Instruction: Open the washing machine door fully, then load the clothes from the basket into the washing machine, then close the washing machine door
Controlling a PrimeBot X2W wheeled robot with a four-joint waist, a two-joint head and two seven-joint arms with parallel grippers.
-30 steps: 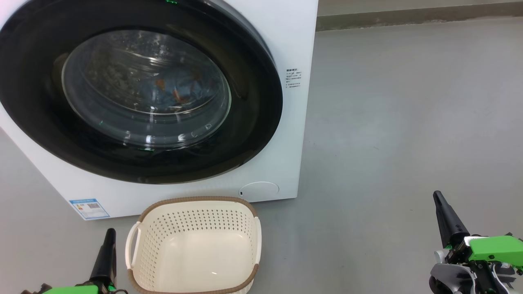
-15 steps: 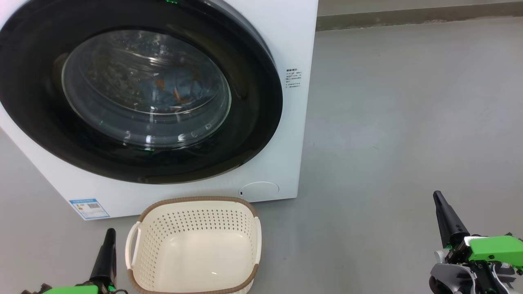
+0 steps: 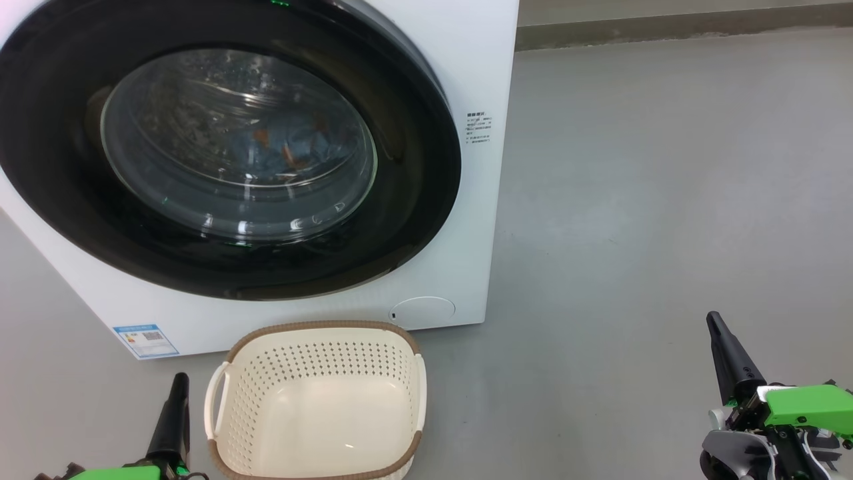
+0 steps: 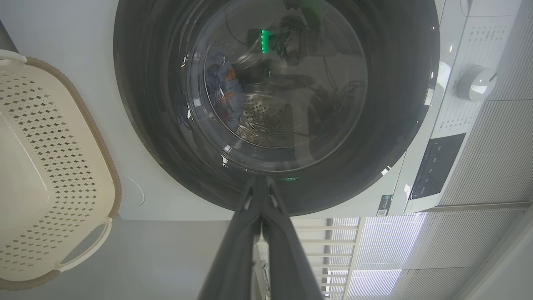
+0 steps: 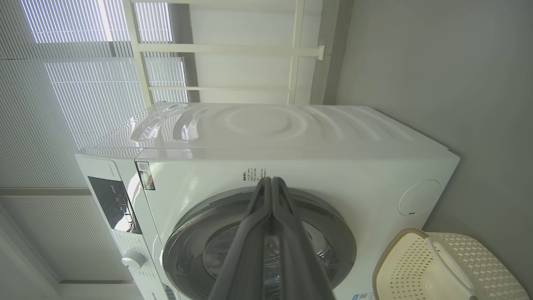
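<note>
The white washing machine (image 3: 476, 60) fills the upper left of the head view. Its door (image 3: 416, 193), black-rimmed with a glass bowl, lies flat against the front, closed. Through the glass I see light blue clothes (image 3: 293, 150) with orange print inside the drum; they also appear in the left wrist view as clothes (image 4: 227, 87). The cream basket (image 3: 320, 328) stands on the floor before the machine with nothing in it. My left gripper (image 3: 178, 379) is shut just left of the basket. My right gripper (image 3: 713, 319) is shut far to the right, holding nothing.
Grey floor (image 3: 653, 200) stretches right of the machine up to a wall base strip (image 3: 666, 27). A round cover (image 3: 422, 311) sits low on the machine's front. The control panel with a knob (image 4: 474, 83) and window blinds (image 5: 83, 91) show in the wrist views.
</note>
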